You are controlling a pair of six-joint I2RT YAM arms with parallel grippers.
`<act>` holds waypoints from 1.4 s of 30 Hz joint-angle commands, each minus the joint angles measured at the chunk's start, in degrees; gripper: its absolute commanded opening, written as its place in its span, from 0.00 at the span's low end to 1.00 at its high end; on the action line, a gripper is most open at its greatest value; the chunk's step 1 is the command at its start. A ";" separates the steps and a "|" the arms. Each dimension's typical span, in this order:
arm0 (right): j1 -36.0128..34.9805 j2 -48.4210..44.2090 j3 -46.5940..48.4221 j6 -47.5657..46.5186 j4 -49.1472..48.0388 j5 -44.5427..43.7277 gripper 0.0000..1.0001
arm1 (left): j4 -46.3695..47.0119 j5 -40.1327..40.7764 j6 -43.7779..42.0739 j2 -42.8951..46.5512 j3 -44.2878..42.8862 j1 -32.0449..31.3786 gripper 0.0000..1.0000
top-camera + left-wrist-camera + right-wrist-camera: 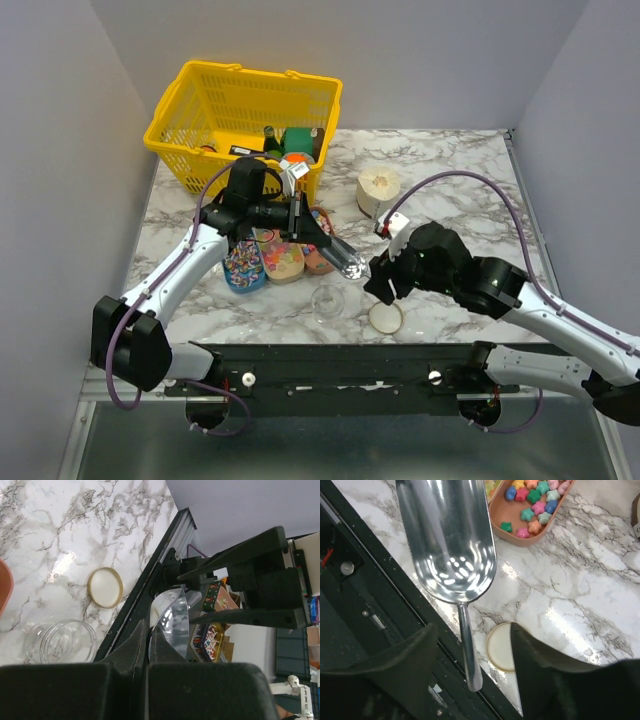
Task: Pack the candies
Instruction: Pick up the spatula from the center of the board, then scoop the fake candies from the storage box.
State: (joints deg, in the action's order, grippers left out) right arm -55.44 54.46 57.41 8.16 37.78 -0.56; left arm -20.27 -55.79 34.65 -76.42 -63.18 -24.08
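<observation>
Left fingers (132, 650) clench the metal scoop (450, 540). Right fingers (545, 680) stand spread, the handle (466, 645) between them, touching neither.

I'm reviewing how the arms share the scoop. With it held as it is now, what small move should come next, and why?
Probably close the right fingers on the handle of the scoop. The handle lies between them, ungripped, while the left fingers pinch the bowl, a poor hold for scooping candies.
</observation>
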 commanded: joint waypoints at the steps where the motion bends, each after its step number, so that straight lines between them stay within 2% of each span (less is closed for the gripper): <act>1: -0.28 2.67 0.24 3.26 -0.96 -2.43 0.58 | 2.34 -3.18 2.96 0.22 0.69 0.26 0.00; 2: -0.28 3.63 0.68 3.52 -0.78 -2.26 0.53 | 2.26 -3.18 2.96 0.22 0.77 0.26 0.00; 7: -0.28 4.43 1.04 4.93 -1.39 -1.91 0.44 | 2.43 -2.83 3.14 0.57 1.92 0.26 0.00; 8: -0.20 4.34 1.04 5.02 -1.48 -1.99 0.37 | 2.34 -2.66 3.14 0.66 2.00 0.26 0.00; 17: -0.20 1.97 2.09 5.20 -1.04 -1.47 0.02 | -2.31 1.20 -1.51 -0.04 2.45 0.34 0.00; 23: -0.28 2.32 4.73 6.34 -0.17 -0.67 0.01 | -7.50 5.86 -7.14 -1.18 2.44 0.34 0.00; 33: -0.20 6.71 9.82 10.46 3.61 -4.27 0.01 | -9.17 16.48 -9.69 -1.28 2.62 0.34 0.20; 34: -0.28 7.85 10.87 10.99 4.14 -5.06 0.01 | -9.08 17.81 -9.78 -1.19 2.36 0.34 0.32; 36: -0.28 9.17 12.11 12.66 5.98 -5.94 0.01 | -9.00 21.14 -10.22 -0.84 2.18 0.34 0.38; 40: -0.28 13.03 15.01 14.42 9.50 -6.04 0.01 | -7.68 25.89 -10.40 0.48 2.01 0.34 0.56; 42: -0.28 15.58 16.15 14.86 11.61 -5.94 0.01 | -6.37 28.27 -10.48 1.97 2.01 0.34 0.62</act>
State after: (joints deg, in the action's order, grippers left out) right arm -56.01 66.59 70.35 19.99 44.31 -3.53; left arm -26.83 -37.19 26.20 -77.14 -61.32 -24.05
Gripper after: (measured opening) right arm 0.185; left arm 0.563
